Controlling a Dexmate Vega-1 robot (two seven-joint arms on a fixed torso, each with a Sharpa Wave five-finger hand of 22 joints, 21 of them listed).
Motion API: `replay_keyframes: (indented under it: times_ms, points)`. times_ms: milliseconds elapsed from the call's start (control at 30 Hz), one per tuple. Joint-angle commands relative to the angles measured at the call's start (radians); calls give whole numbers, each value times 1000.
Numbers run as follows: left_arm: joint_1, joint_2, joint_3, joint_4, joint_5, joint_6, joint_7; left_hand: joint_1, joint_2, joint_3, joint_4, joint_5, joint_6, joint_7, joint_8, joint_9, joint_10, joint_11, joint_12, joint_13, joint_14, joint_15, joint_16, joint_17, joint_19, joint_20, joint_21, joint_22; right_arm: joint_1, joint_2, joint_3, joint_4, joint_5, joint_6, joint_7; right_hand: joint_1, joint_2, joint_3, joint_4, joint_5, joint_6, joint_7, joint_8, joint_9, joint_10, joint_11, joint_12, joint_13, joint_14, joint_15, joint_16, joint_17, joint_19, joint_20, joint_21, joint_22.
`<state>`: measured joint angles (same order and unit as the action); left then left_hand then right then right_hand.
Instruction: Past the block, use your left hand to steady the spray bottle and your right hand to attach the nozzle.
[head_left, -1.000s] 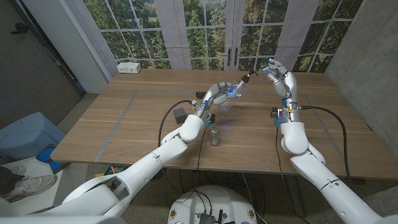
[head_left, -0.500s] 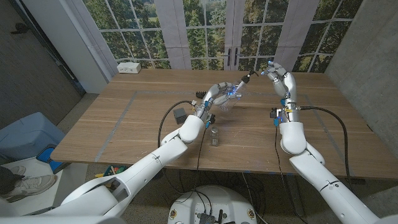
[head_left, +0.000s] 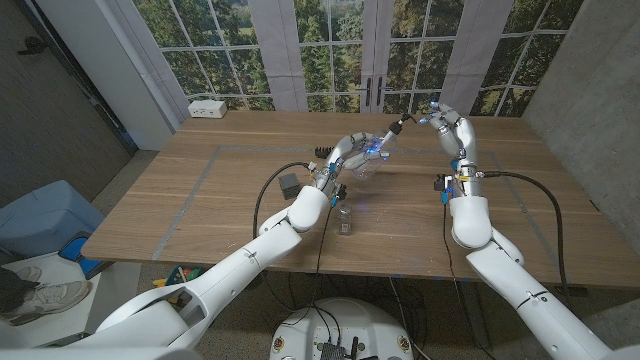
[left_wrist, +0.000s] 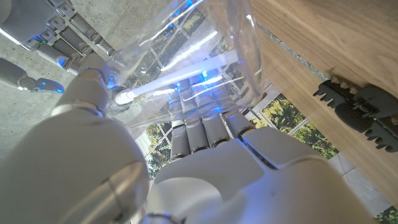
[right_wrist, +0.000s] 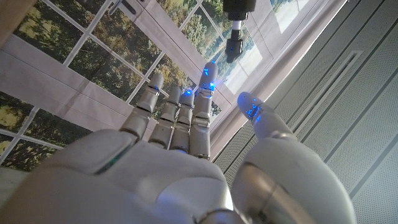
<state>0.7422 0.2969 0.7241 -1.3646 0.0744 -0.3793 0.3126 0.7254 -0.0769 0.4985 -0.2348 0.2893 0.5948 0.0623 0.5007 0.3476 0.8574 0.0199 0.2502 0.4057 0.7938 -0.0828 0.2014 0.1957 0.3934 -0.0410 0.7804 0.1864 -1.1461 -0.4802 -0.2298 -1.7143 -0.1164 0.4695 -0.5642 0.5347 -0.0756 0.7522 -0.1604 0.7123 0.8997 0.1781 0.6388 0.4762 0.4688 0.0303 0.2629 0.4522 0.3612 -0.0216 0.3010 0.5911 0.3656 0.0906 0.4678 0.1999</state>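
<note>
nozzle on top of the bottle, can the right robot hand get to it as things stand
Probably yes: the right robot hand is open and empty beside the nozzle, with nothing between them. The left robot hand grips the spray bottle lower down.

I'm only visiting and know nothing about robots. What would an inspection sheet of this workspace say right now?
Surface: wooden table, faint taped rectangle on it.
Job's things: clear spray bottle held tilted above the table by the left hand; nozzle on its far end, just short of the right hand; small block on the table.
Clutter: small jar near the front edge; white box at the far left corner.
Hands: left grips the bottle; right open, fingers apart, holding nothing.
Cables: black cables run along both forearms.
Surroundings: large windows with trees outside, grey walls, blue bin on the floor.
</note>
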Motion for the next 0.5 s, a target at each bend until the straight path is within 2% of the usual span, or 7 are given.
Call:
replay_keyframes:
  times_ms: [33,100,167,267,333,433,500]
  points:
    - [8,4,0,-18,7,17,5,70,249,173,173,4,149,-152,198,17,254,-221,7,4,6,-151,1,3,-4,-40,5,-1,7,-39,-18,1,6,34,30,22,21,20,-15,11,22,-4,-12,-19,13,-11,4,0,-3,-21,-5,-8,-8,-11,-2,3]
    - [8,5,0,-18,7,20,5,70,249,172,173,4,148,-153,198,16,254,-221,7,4,6,-151,1,3,-4,-41,5,-1,7,-54,-20,-14,28,25,63,36,23,35,-22,17,23,-14,-23,-31,15,-17,2,-2,-11,-32,-13,-14,-12,-8,-3,3]
    - [7,5,1,-17,7,21,4,70,249,172,173,4,149,-152,199,16,254,-221,7,5,7,-151,1,3,-4,-41,5,-1,6,-70,-21,-33,54,5,97,65,17,69,-29,30,-13,-56,-62,-60,-24,-27,-17,-5,-29,-38,-32,-28,-19,-6,-3,1]
    - [6,4,1,-14,6,24,3,69,249,172,174,5,149,-152,199,17,254,-221,7,4,7,-151,1,3,-4,-41,5,-1,5,-91,-23,-65,81,-41,140,110,-4,118,-36,51,-45,-73,-94,-77,-75,-39,-41,-9,-57,-39,-56,-46,-29,-8,-8,-4]
    - [4,4,2,-12,5,28,1,69,249,171,174,5,149,-153,199,16,254,-221,6,4,7,-151,1,3,-4,-41,5,-1,4,-104,-24,-90,94,-79,161,128,-13,137,-38,58,-67,-93,-101,-73,-86,-41,-45,-10,-60,-40,-61,-52,-27,-10,-9,-6]
    - [1,3,2,-8,4,32,1,69,249,171,174,5,148,-153,199,17,254,-221,6,4,7,-151,1,3,-4,-41,6,-1,16,-108,-32,-82,111,-59,181,156,-25,165,-40,67,-80,-116,-102,-65,-110,-41,-54,-11,-75,-45,-71,-59,-33,-15,-12,-7]
    - [-1,3,3,-5,3,31,-2,69,248,171,174,6,148,-154,199,17,254,-221,6,5,6,-151,1,3,-5,-41,6,-1,21,-112,-35,-82,114,-54,189,163,-26,171,-40,68,-77,-119,-100,-63,-109,-42,-54,-11,-74,-47,-71,-60,-32,-17,-13,-7]
